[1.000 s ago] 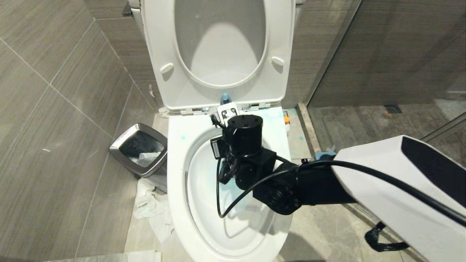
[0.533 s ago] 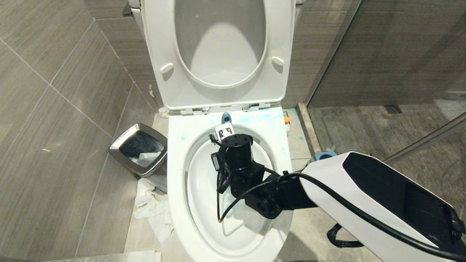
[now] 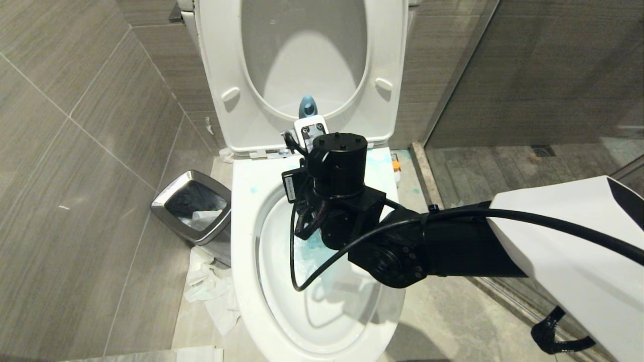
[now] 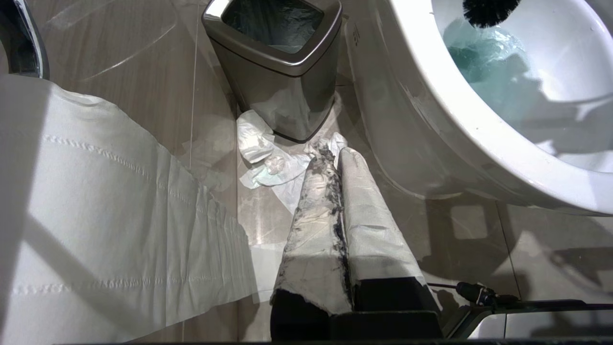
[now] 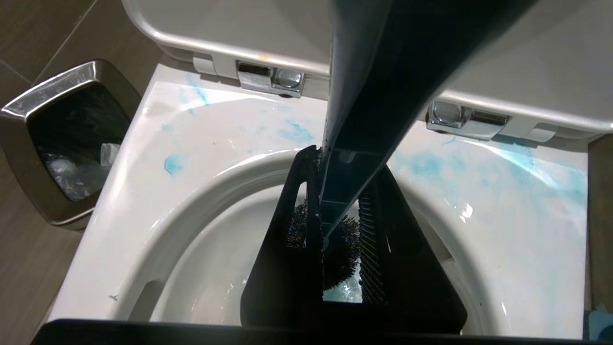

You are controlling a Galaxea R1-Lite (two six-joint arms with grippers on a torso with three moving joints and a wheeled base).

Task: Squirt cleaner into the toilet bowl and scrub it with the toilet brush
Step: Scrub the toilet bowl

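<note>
1. My right gripper (image 5: pixel 335 230) is clamped on the long, slim, dark slate-blue handle of the toilet brush (image 5: pixel 378 86), which runs up between my fingers and past the camera. In the head view only its thicker light-blue tip (image 3: pixel 307 107) shows above my wrist.
2. The brush's black bristle head (image 4: pixel 488 8) hangs inside the large glossy white porcelain toilet bowl (image 3: pixel 246 221), just above a turquoise pool of cleaner (image 4: pixel 474 52). Pale blue smears of it also mark the rim near the chrome hinges (image 5: pixel 270 76).
3. I judge the handle stiff, light and smooth; with wet cleaner about it could twist or slide, so a firm hold partway down, as now, suits scrubbing better than a hold at the tip.
4. The bristles should flex against the porcelain; the bowl itself is hard and slick.
5. My left gripper (image 4: pixel 337 158) is closed and empty, parked low over the tiled floor near the square chrome-rimmed waste bin (image 4: pixel 273 48) and some crumpled white tissue (image 4: pixel 261 153).
</note>
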